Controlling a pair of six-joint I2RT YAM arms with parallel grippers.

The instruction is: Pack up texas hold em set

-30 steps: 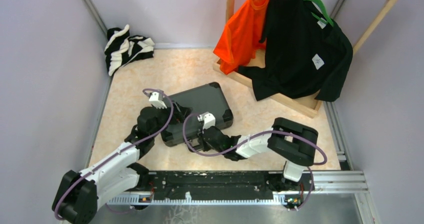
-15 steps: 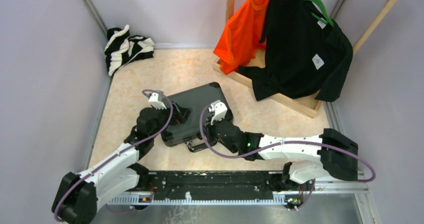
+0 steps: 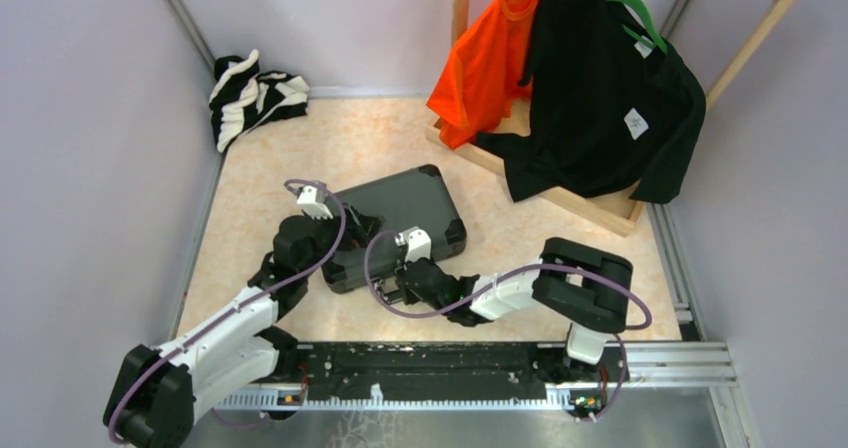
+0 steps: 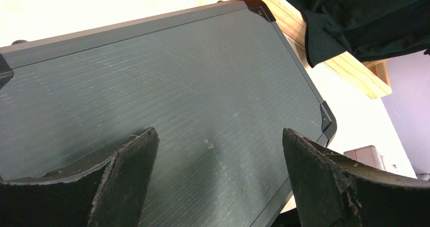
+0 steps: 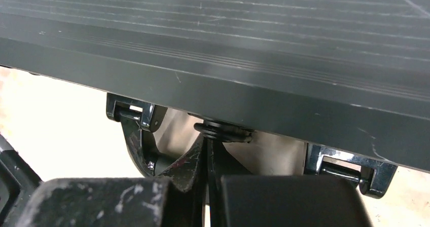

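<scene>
Plainly ribbed black briefcase (image 3: 410,203) — rectangular, scratched, closed.

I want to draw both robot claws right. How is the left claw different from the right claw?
The left gripper is wide open; the right gripper is shut tight. The left gripper sits over the flat lid of the briefcase; the right gripper pokes at its front edge, by the handle. Both are black and hold nothing.
</scene>
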